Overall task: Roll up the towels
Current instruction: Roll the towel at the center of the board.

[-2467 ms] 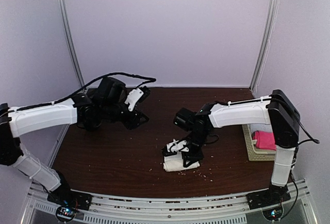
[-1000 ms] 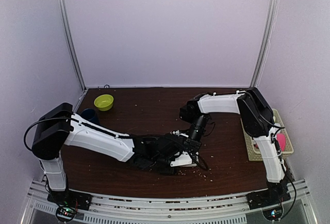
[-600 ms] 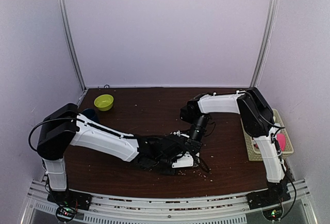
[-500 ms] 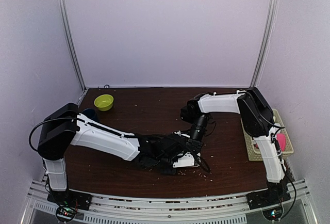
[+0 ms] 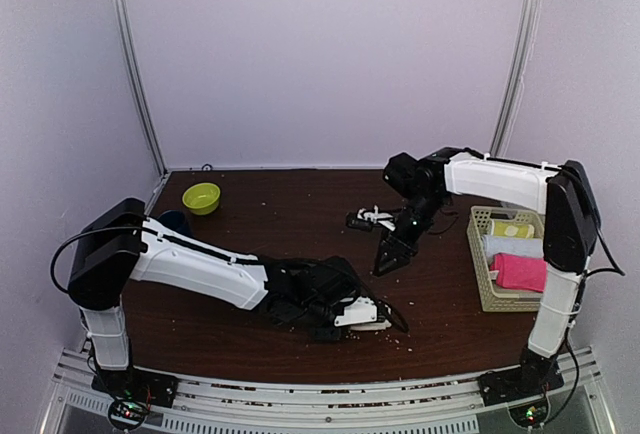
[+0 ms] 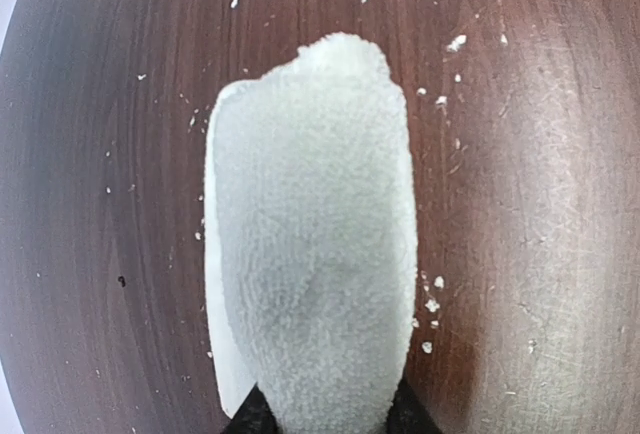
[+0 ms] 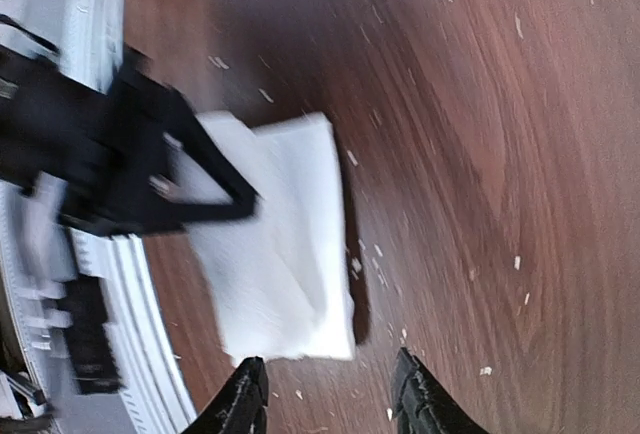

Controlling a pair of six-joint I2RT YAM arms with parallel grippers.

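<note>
The cream towel lies rolled up on the dark table near the front edge. My left gripper is shut on its near end. In the left wrist view the roll runs away from between the two black fingertips and a flat flap shows on its left. My right gripper hangs open behind and to the right of the roll, clear of it. Its wrist view shows the towel ahead of the open right gripper, which holds nothing. The pink towel lies in the basket.
A slatted basket at the right edge also holds a yellow-green roll and a pale roll. A green bowl and a dark cup stand at the back left. Pale crumbs dot the table.
My left gripper has closed on the rolled cream towel. My right gripper has opened, let the towel go and drawn back up toward the right, uncovering the basket.
</note>
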